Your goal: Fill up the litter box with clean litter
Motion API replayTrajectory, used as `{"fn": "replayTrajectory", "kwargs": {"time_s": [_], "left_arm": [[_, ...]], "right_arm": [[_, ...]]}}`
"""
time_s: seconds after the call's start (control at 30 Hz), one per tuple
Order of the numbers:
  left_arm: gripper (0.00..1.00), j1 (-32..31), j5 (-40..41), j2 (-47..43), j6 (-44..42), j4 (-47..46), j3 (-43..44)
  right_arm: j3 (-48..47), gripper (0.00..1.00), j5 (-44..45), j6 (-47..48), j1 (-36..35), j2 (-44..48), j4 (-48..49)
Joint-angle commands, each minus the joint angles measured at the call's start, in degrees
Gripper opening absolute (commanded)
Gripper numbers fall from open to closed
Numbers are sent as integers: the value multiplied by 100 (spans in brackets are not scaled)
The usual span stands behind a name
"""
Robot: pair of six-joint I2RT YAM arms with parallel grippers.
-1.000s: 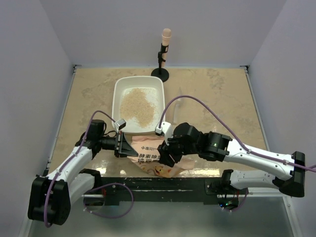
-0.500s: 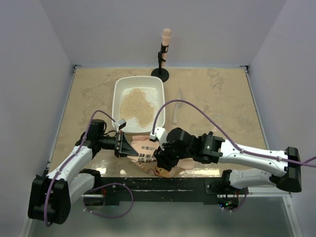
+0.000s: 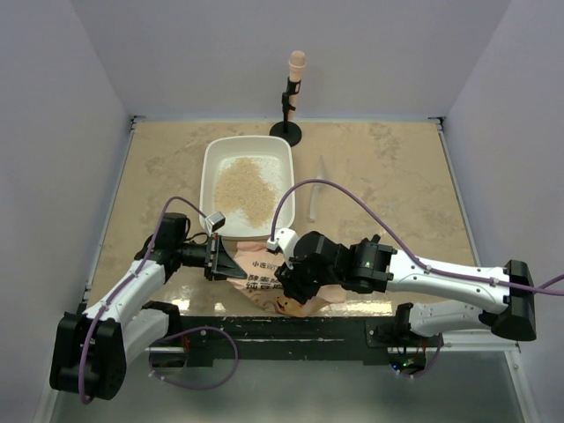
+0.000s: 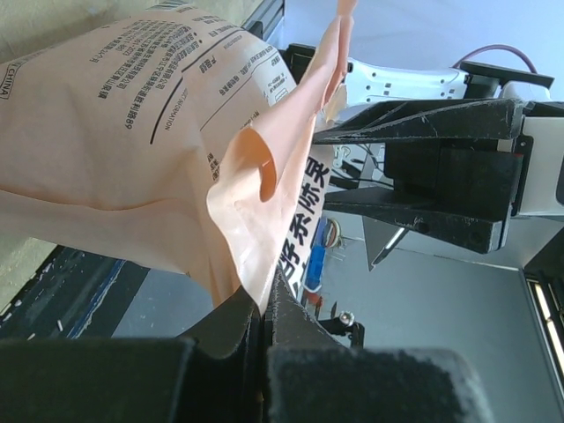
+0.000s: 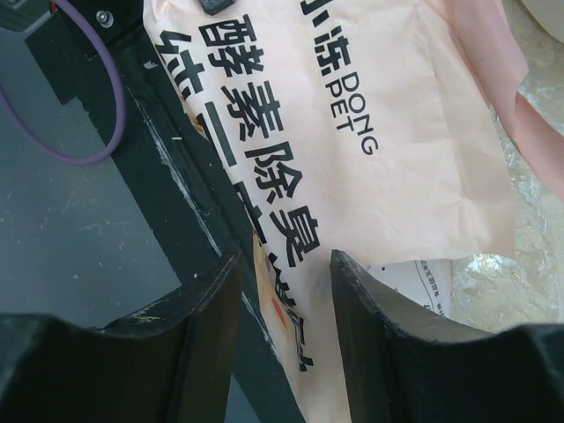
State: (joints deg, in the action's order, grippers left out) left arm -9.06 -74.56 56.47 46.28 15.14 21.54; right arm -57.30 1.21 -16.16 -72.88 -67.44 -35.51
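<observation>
The white litter box [image 3: 211, 159] sits at the table's middle back, with beige clean litter [image 3: 249, 189] spread inside it. The orange-pink litter bag [image 3: 264, 271] lies at the near table edge, just in front of the box. My left gripper [image 3: 231, 264] is shut on the bag's left edge; the left wrist view shows the bag [image 4: 159, 132] pinched between the closed fingers [image 4: 291, 326]. My right gripper [image 3: 289, 284] is open, its fingers [image 5: 374, 308] straddling the bag's [image 5: 352, 150] near end above the black table rail.
A black stand [image 3: 285, 132] with a tan-tipped rod stands behind the box. A clear plastic strip [image 3: 317, 189] lies right of the box. A black rail [image 3: 291, 330] runs along the near edge. White walls enclose the table.
My right arm has moved down slightly over the bag's near end, its open gripper closing a little. The left arm and bag have stayed put.
</observation>
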Motion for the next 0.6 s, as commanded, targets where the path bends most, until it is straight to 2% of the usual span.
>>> {"fn": "replayTrajectory", "kwargs": {"time_s": [0.0,0.23,0.27,0.4,0.5,0.53,0.57], "left_arm": [[0,36,38,22,-49,-46,254],[0,45,21,40,-6,-116,316],[0,53,12,40,30,-212,316],[0,54,-6,57,65,-362,473],[2,62,170,145,-416,22,937],[3,62,292,197,-1114,312,1166],[4,62,694,346,-1565,1185,1455]], "right_arm": [[87,46,-24,-115,-68,108,-264],[237,38,-60,-194,-139,-102,-193],[228,34,-68,-194,-156,-146,-185],[184,0,107,-247,-156,-331,-246],[131,0,248,-291,-156,-393,-325],[114,0,265,-291,-156,-393,-343],[79,0,274,-300,-165,-367,-378]]}}
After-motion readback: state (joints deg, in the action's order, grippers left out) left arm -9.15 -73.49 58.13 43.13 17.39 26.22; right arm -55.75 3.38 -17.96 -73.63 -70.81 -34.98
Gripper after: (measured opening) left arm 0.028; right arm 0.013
